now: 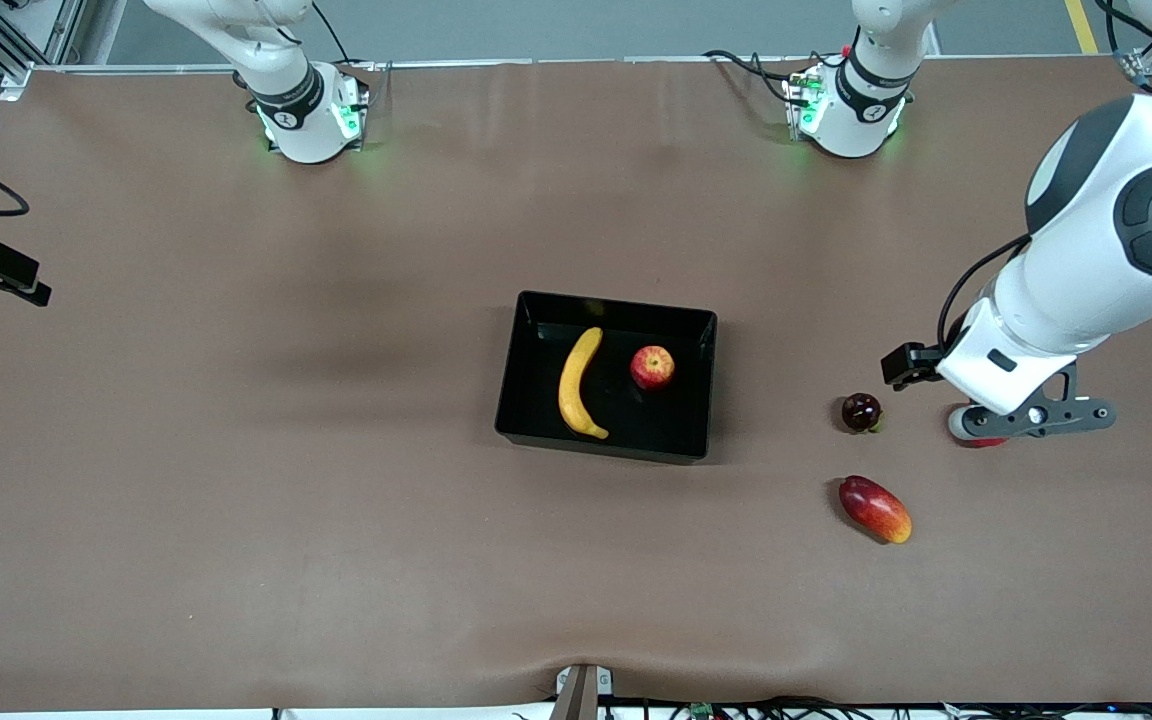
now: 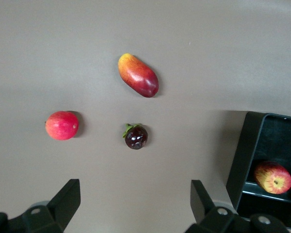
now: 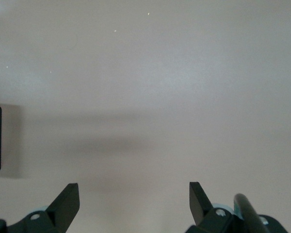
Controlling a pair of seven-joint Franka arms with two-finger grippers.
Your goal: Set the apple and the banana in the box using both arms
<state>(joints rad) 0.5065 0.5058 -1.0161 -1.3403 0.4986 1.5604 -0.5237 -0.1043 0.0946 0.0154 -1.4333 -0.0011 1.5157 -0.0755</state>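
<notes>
We find the banana [image 1: 579, 384] and apple [image 1: 652, 367] lying side by side in the box [image 1: 609, 446], while the left gripper [image 2: 136, 204] and right gripper [image 3: 134, 204] hang over bare worktop [image 1: 236, 450], jaws spread and empty.

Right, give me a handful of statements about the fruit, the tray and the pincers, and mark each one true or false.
1. The curved yellow banana lies inside the shallow black plastic tray. True.
2. The small streaked red apple sits on the bare table. False: it is in the tray beside the banana.
3. The left pincer grips the dark purple round fruit. False: it is open, holding nothing.
4. The right pincer is open over bare table. True.
</notes>
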